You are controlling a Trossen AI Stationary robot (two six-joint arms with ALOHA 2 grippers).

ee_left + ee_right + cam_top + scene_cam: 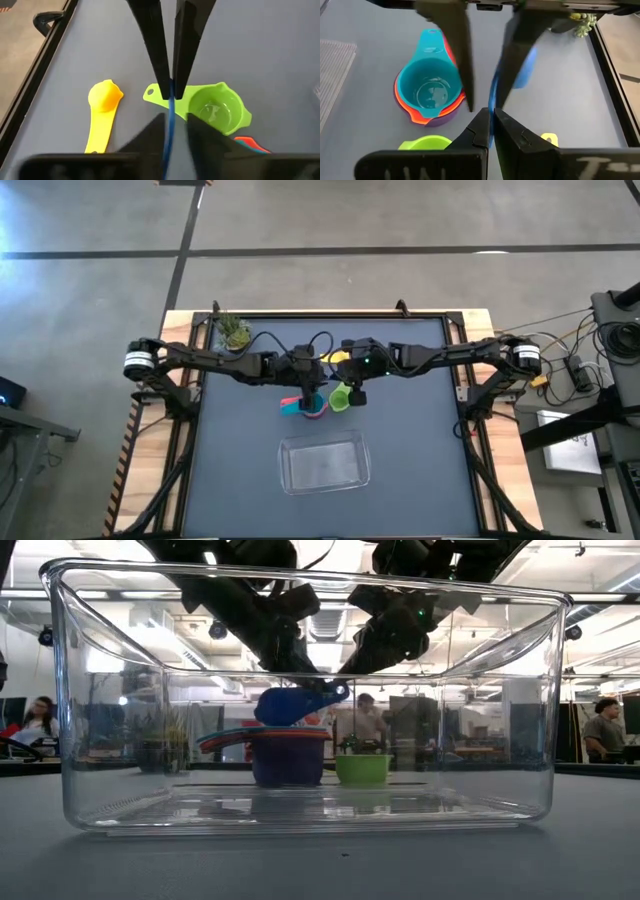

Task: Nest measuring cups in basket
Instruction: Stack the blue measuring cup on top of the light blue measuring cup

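A blue measuring cup (298,703) hangs in the air just above a stack of cups (427,92), teal in orange in purple, that stands on the table. My right gripper (492,114) is shut on the blue cup. My left gripper (176,119) faces it from the other side. Its fingers stand close on either side of the blue handle (169,135) with a narrow gap left. A green cup (215,107) stands upright beside the stack, and a yellow cup (102,112) lies farther back. The clear basket (322,462) stands nearer the table's near edge. My right gripper pinches the blue cup's flat handle (493,100) between its two fingers, on the handle's flat faces. The fingers slant down from the table's right. The cup is lifted clear, its bowl (276,706) toward the left arm. My left gripper: whether one finger touches the handle, I cannot tell.
A small potted plant (235,332) stands at the table's far left corner. The basket's clear walls (100,740) rise in front of the low camera. Bare dark table lies left and right of the basket. People sit in the room behind.
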